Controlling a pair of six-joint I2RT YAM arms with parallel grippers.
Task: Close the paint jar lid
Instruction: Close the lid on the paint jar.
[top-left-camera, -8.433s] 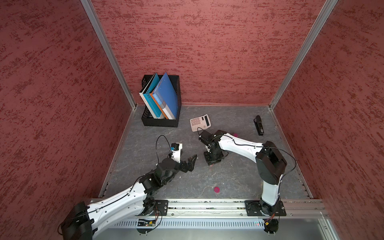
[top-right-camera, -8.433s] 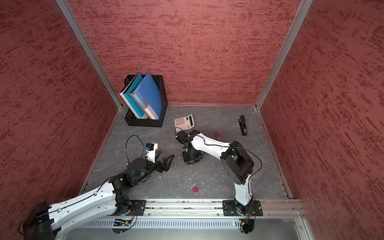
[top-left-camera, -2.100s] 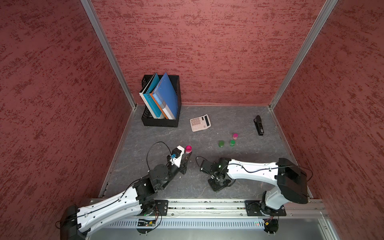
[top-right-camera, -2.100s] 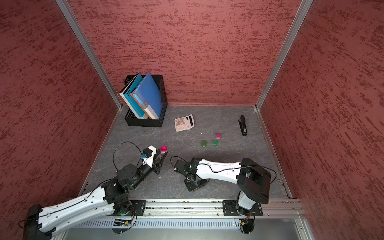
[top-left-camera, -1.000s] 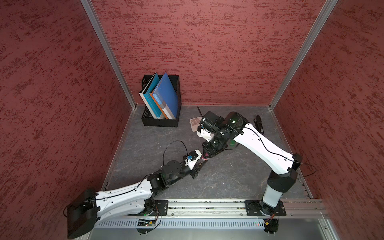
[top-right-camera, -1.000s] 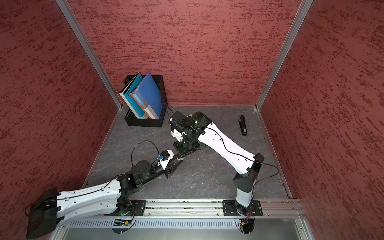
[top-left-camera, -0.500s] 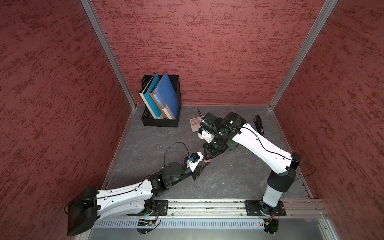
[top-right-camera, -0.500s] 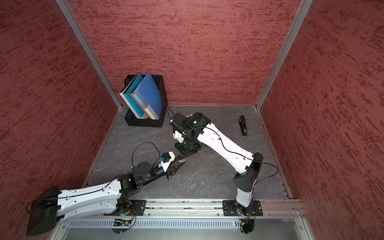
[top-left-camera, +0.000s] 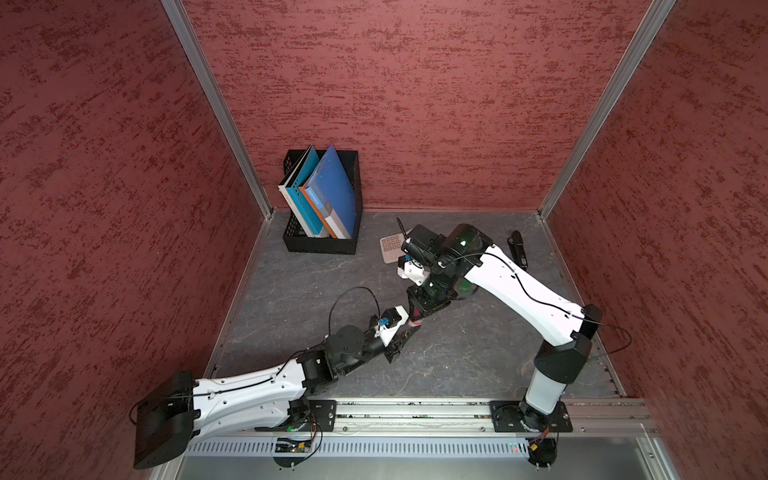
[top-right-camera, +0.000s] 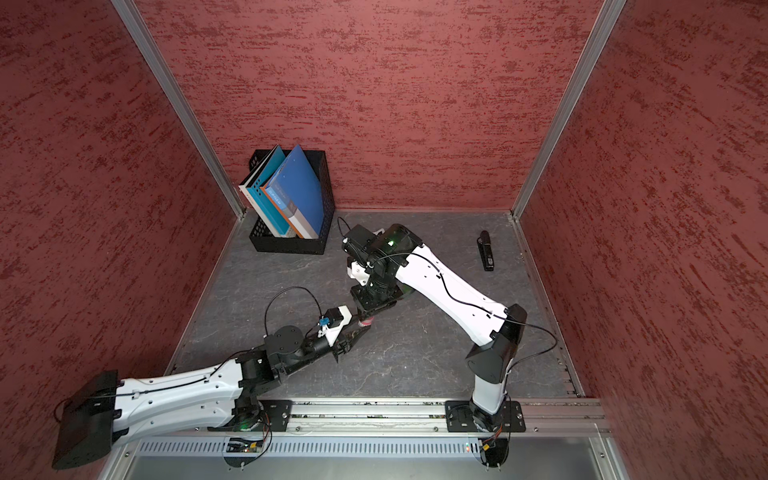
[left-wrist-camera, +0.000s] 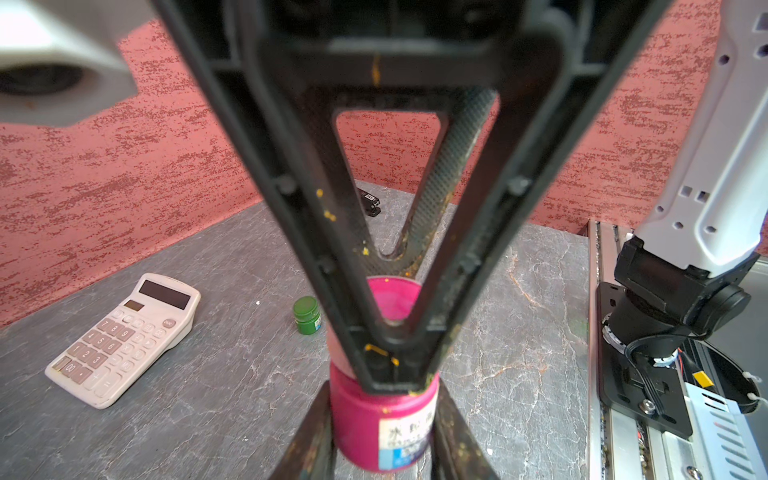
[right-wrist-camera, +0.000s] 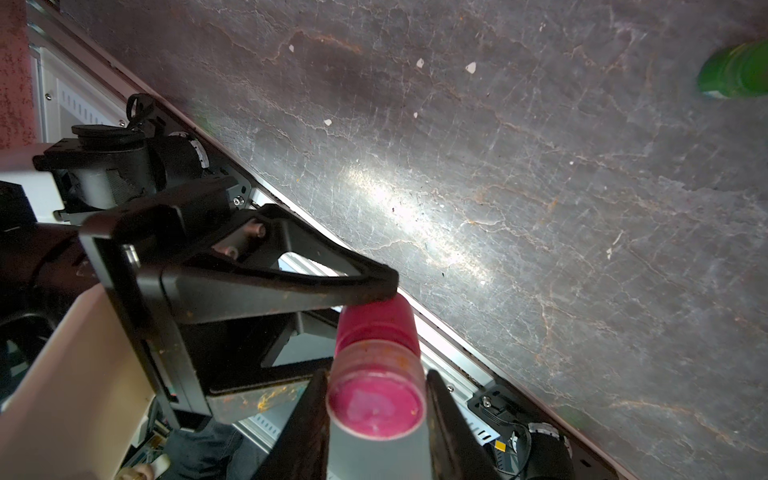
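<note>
A pink paint jar (left-wrist-camera: 384, 419) with a white label is held well above the floor, and my left gripper (left-wrist-camera: 383, 395) is shut on its body from both sides. My right gripper (right-wrist-camera: 376, 382) reaches down from above and is shut on the pink lid (right-wrist-camera: 376, 401), which sits on the jar's mouth. The right wrist view shows the jar body (right-wrist-camera: 376, 324) below the lid, with a left finger (right-wrist-camera: 291, 286) against it. In both top views the two grippers meet at the jar (top-left-camera: 412, 323) (top-right-camera: 365, 322) mid-floor.
A white calculator (left-wrist-camera: 124, 338) and a small green jar (left-wrist-camera: 306, 314) lie on the grey floor behind the pink jar. A black basket of books (top-left-camera: 322, 208) stands at the back left. A black stapler (top-left-camera: 517, 248) lies at the back right. The arms' rail (top-left-camera: 415, 409) runs along the front.
Two seconds ago the grippers were apart, the right one low at the front floor. They have since met mid-floor at the jar. Over the last second they shifted only slightly.
</note>
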